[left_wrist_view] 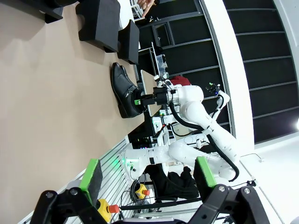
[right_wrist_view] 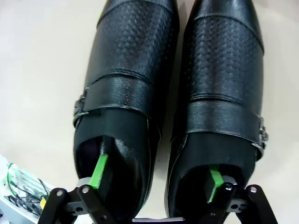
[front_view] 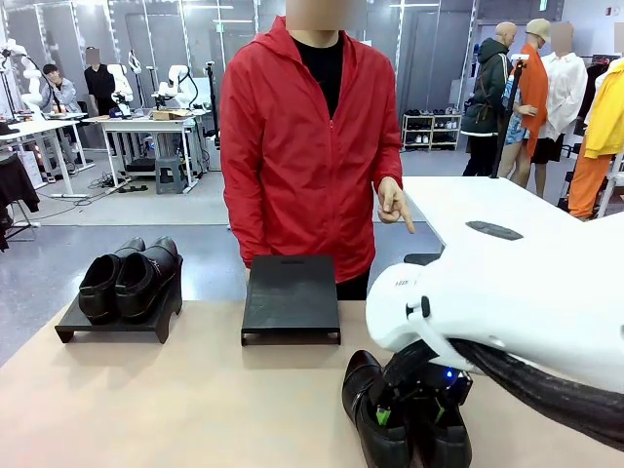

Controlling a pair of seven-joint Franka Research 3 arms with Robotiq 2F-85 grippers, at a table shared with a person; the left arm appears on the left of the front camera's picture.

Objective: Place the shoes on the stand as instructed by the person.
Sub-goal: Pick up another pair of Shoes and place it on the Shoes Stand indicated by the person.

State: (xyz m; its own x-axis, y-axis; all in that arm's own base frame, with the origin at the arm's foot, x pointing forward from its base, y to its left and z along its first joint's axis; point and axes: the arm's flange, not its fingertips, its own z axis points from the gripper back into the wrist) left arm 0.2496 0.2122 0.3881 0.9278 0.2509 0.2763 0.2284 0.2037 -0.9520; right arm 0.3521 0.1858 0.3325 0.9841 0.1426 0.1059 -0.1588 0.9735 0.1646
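Observation:
A pair of glossy black shoes [front_view: 363,390] [left_wrist_view: 122,86] lies at the table's near right. My right gripper [front_view: 410,415] [right_wrist_view: 157,177] is down on them, with one green-padded finger inside each shoe's opening. The shoes' inner sides stand between the fingers, and the pads are not visibly pressed against them. A second pair of shoes [front_view: 132,278] rests on the left stand [front_view: 112,327]. The middle stand [front_view: 291,297] is bare. The person [front_view: 307,146] in red stands behind it, one hand [front_view: 395,205] pointing down. My left gripper [left_wrist_view: 147,175] hangs open high above the table.
The right arm's white body [front_view: 507,312] covers the near right of the table. Bare tan tabletop [front_view: 175,400] lies in front of the stands. Other tables and a shoe rack [front_view: 432,130] stand far behind the person.

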